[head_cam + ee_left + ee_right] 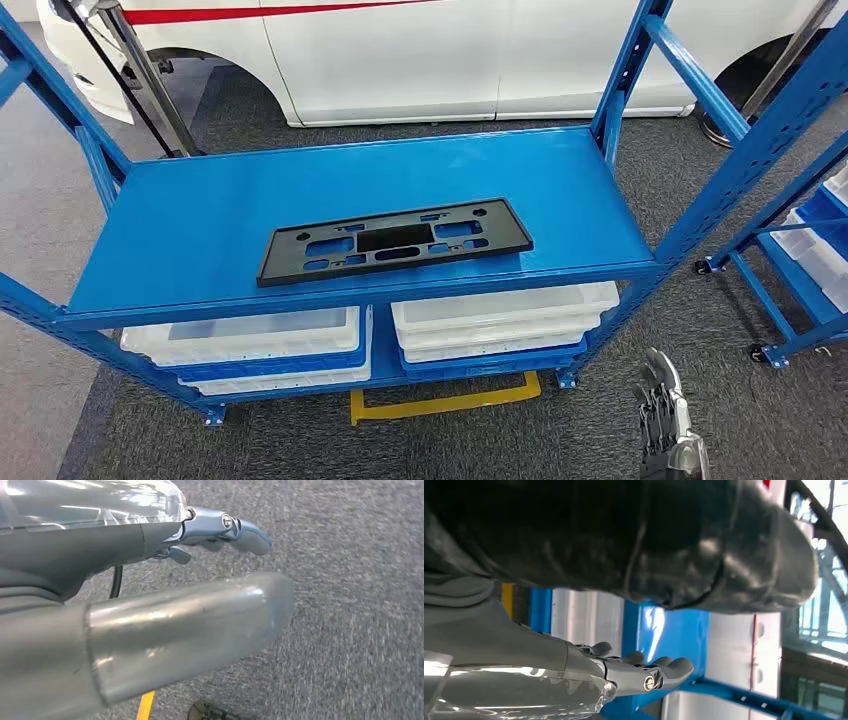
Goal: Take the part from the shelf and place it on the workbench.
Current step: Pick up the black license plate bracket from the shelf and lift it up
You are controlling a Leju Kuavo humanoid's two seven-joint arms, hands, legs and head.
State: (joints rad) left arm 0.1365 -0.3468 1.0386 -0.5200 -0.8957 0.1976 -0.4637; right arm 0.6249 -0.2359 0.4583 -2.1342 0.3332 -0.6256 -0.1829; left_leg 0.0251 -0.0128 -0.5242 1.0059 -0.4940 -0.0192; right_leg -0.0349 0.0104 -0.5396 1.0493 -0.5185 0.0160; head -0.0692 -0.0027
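Part: black plastic plate holder with cut-outs, lying flat on the top deck of the blue shelf, a little toward the front edge and skewed slightly; nothing touches it, so it sits free for a lift from above or from the front lip.
Right hand: my right hand is raised in front of the shelf's right side, at about deck height or above; in the right wrist view its fingers stretch out straight with nothing between them and the thumb, so it is wide and empty.
Left hand: my left hand hangs over grey carpet, fingers extended, thumb apart, holding nothing.
Lower deck: white bins in blue trays sit under the part, out of the way.
Behind: white car body.
Stage: I judge the reach has not begun; both arms must move in to the part first.
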